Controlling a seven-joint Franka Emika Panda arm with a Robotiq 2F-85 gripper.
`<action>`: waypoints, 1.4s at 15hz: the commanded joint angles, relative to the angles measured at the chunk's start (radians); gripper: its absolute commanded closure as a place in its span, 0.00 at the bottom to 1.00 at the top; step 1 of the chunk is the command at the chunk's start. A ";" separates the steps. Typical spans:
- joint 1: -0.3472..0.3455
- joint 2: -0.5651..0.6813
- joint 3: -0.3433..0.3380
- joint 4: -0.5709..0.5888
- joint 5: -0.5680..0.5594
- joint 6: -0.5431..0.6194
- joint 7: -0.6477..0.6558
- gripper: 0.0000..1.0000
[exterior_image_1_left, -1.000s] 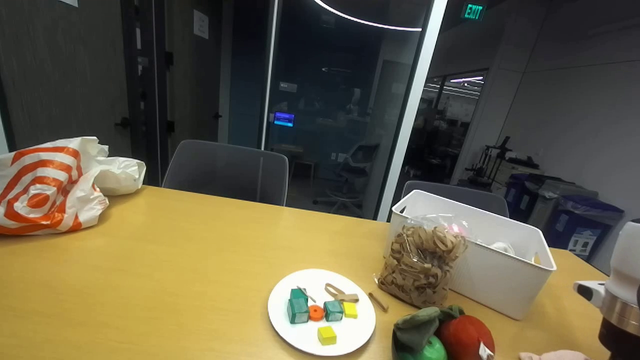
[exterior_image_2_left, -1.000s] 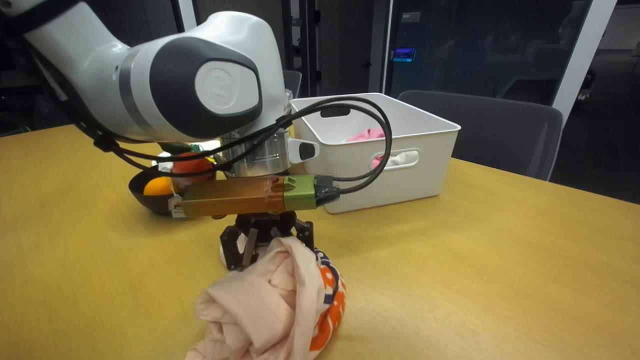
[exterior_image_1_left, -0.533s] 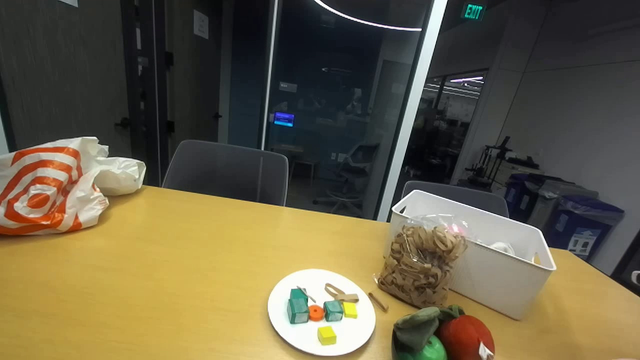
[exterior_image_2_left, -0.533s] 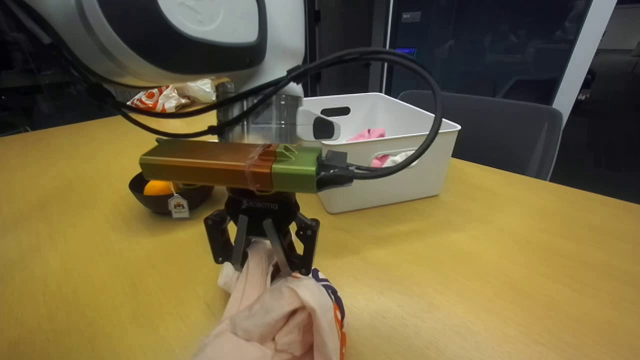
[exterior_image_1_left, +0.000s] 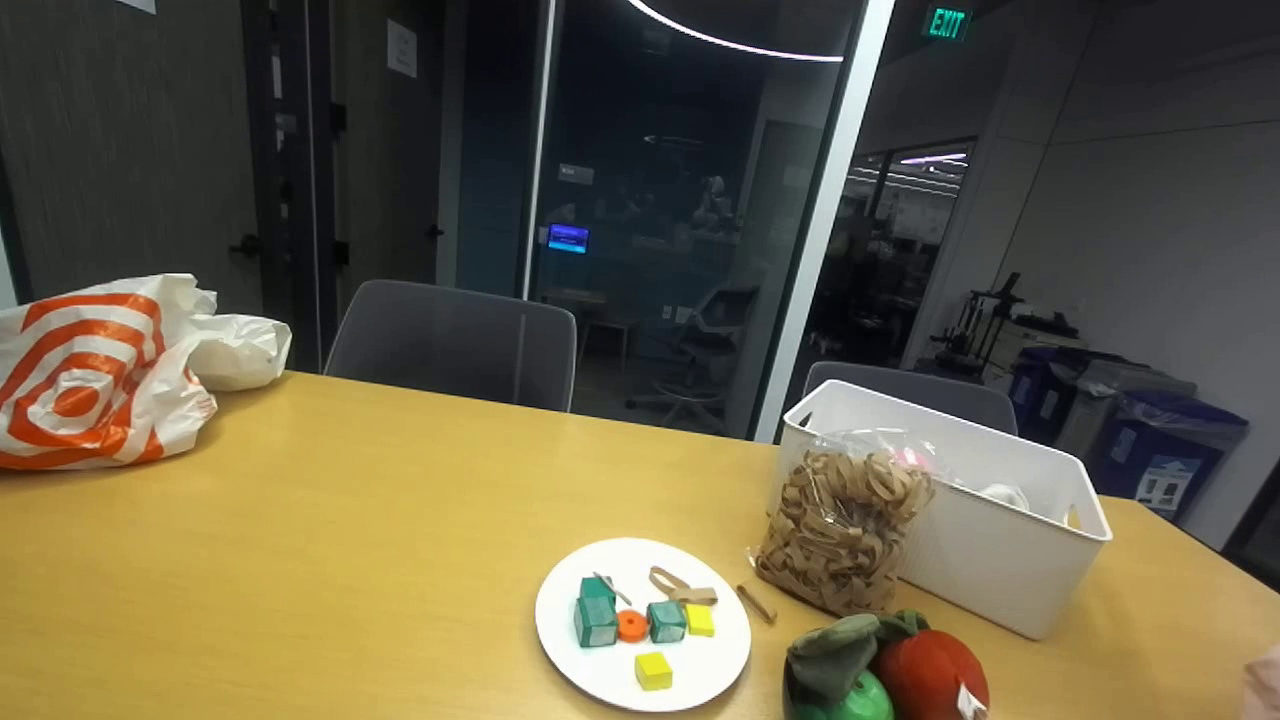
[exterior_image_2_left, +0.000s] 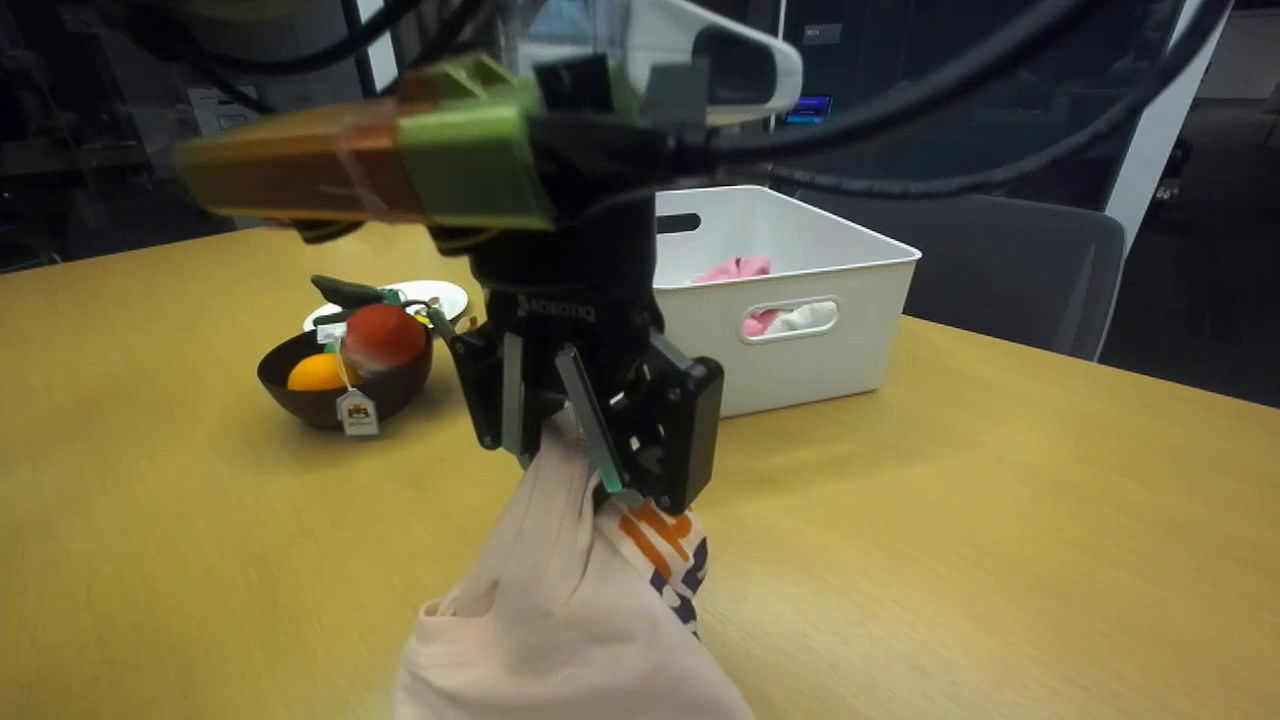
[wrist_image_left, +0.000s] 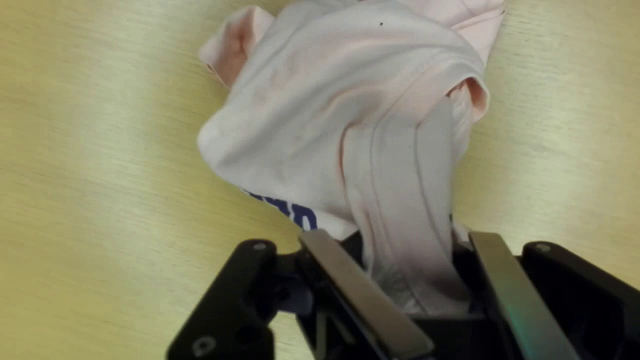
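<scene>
Yellow table (exterior_image_2_left: 960, 560) — pink cloth (exterior_image_2_left: 570, 610), long axis steeply downward, top end tight between the fingers (wrist_image_left: 367, 295).

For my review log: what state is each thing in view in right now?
Pink cloth: bunched, creased
Gripper: closed on the cloth
White bin: upright, open, fabric inside
Dark bowl: upright, filled
White plate: flat, bearing blocks
Bag of brown strips: full, upright
Shopping bag: crumpled
Small screen: lit
Exit sign: lit

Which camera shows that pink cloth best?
The wrist view: it shows the pink cloth large, from above, folds clear. In an exterior view the gripper holds it, bottom cropped; in an exterior view just a sliver shows.
</scene>
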 joint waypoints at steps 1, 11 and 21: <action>-0.059 -0.076 -0.002 0.012 -0.025 -0.021 0.129 0.87; -0.221 0.045 0.106 0.004 -0.390 0.164 0.686 0.88; -0.391 0.130 -0.068 0.055 -0.674 0.145 1.077 0.93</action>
